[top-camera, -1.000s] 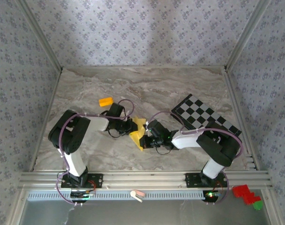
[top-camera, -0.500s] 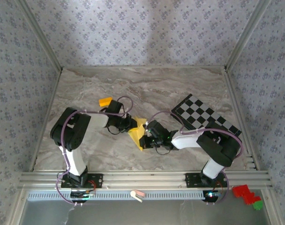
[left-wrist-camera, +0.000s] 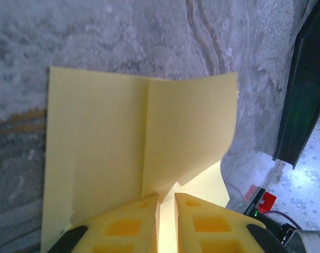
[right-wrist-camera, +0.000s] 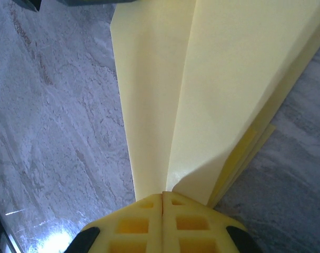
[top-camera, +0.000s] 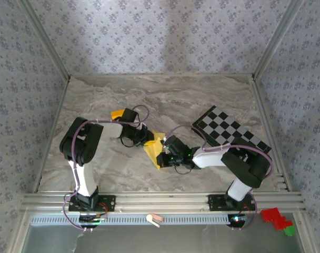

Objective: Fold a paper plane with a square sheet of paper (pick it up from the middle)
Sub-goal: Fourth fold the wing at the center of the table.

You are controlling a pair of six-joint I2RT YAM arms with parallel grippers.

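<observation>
Left claw: your left two-finger gripper (left-wrist-camera: 166, 203) is slightly open over the pale-yellow creased sheet of thin paper (left-wrist-camera: 118, 137), with the yellow pads nearly meeting.
Right claw: your right two-finger gripper (right-wrist-camera: 162, 203) pinches the same sheet, pads pressed together.
Paper: mid-table between both claws, folded along a centre crease, flaps raised.
Around: small orange block (top-camera: 118, 113) just behind the left wrist; black-and-white checkered board (top-camera: 228, 132) apart to the right, on the grey marbled tabletop (top-camera: 176, 95).
</observation>
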